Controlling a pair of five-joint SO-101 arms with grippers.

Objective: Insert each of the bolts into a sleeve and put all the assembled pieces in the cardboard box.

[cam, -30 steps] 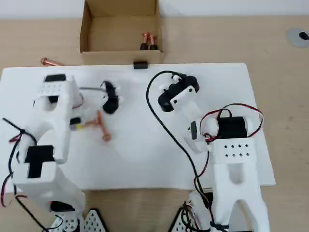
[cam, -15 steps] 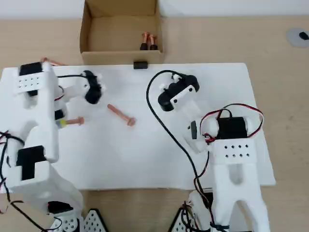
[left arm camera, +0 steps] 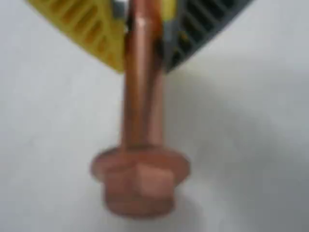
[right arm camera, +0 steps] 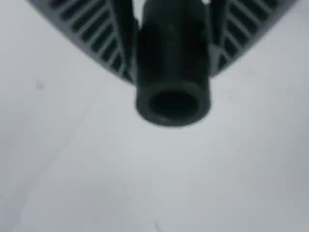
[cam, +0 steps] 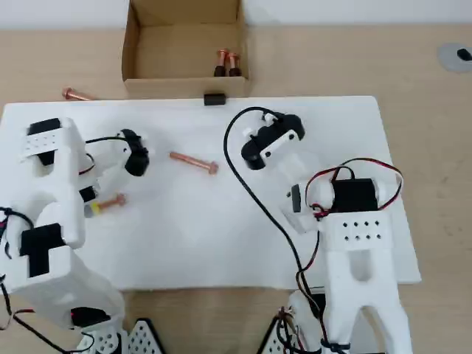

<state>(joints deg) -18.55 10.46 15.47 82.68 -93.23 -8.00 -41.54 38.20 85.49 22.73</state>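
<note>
— High view, from the left: what has my left gripper got?
— It pinches a bolt by the shank. The head is outward and the axis lies across the mat, toward the right arm.
— And my right gripper?
— Clamped on a sleeve, bore facing out. It's well apart from the bolt, so I'd bring them together midway.

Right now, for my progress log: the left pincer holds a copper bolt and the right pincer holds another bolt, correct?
No. The left pincer does hold a copper bolt, but the right pincer holds a black sleeve, not a bolt; the right wrist view shows it.
</note>
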